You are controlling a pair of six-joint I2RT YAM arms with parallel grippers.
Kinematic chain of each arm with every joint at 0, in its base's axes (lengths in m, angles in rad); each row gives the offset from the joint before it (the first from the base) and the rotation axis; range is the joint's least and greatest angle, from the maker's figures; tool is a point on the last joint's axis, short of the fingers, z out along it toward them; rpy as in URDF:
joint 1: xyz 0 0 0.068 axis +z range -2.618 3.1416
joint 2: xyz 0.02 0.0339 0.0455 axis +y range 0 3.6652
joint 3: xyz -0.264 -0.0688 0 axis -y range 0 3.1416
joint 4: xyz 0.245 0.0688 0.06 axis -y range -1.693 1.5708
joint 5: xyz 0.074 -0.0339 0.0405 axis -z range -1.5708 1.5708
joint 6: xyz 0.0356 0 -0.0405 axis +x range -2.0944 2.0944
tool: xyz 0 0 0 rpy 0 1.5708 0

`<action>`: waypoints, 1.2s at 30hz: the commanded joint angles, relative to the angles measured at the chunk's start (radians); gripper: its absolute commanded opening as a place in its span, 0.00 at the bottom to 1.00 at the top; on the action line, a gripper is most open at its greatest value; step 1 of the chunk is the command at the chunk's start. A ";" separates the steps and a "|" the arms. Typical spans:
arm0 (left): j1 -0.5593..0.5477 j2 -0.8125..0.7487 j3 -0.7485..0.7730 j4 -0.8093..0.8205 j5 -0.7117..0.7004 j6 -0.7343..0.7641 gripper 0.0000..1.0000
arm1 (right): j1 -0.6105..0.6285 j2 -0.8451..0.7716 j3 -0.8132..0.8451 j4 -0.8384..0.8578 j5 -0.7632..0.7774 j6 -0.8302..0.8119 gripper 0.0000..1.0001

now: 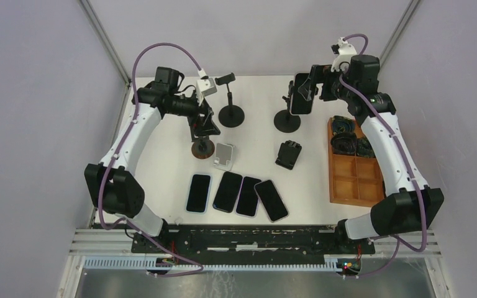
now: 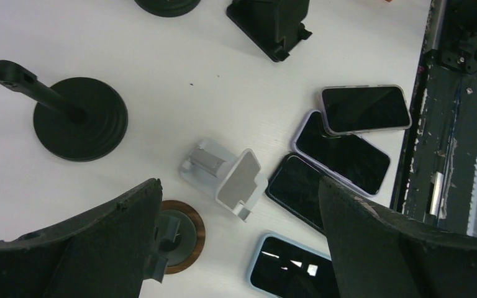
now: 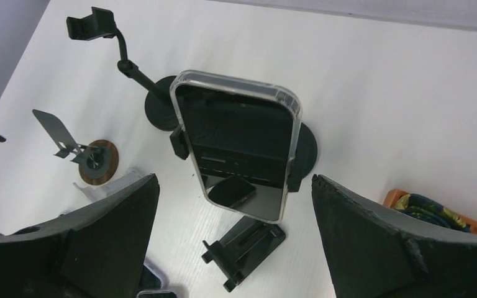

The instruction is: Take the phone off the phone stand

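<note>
- The right claw (image 3: 234,181) is standing wide open and holding nothing. Its fingers (image 3: 99,248) are spreading to either side of the phone (image 3: 236,139), which is sitting straight ahead of it and apart from both.
- The phone is resting upright in the phone stand (image 1: 287,121), pinched at its long edges by the stand's side clamps (so the task is not yet done).
- The step in hand, as I am reading it, is the approach, with the claw lining up for a grasp.
- The next move is calling for closing in until the fingers are flanking the clear case. They would then shut on its edges clear of the clamps and pull it free without toppling the stand.
- The left claw (image 2: 239,183) is hanging open and empty too, with a white holder (image 2: 227,180) directly beneath it (no visible part in this step).
- The stand's neck and most of its clamp are hiding behind the phone, so I cannot tell how hard it is gripping.
- In the top view the right claw and the clamp are merging into one dark mass, so the gap ahead of the claw is hard to judge.
</note>
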 commanded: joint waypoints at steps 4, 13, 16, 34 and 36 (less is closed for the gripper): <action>-0.046 -0.015 0.079 -0.102 -0.039 0.030 1.00 | -0.034 0.094 0.150 0.018 -0.031 -0.094 0.98; -0.077 0.009 0.126 -0.147 -0.029 -0.029 1.00 | -0.046 0.203 0.098 0.251 -0.283 0.052 0.91; -0.080 0.018 0.127 -0.143 -0.016 -0.068 1.00 | -0.045 0.213 0.054 0.348 -0.327 0.130 0.77; -0.153 0.018 0.103 0.003 -0.174 -0.211 1.00 | -0.044 0.150 -0.044 0.538 -0.367 0.258 0.14; -0.157 0.018 0.097 0.008 -0.176 -0.202 1.00 | -0.045 0.147 -0.040 0.571 -0.388 0.291 0.08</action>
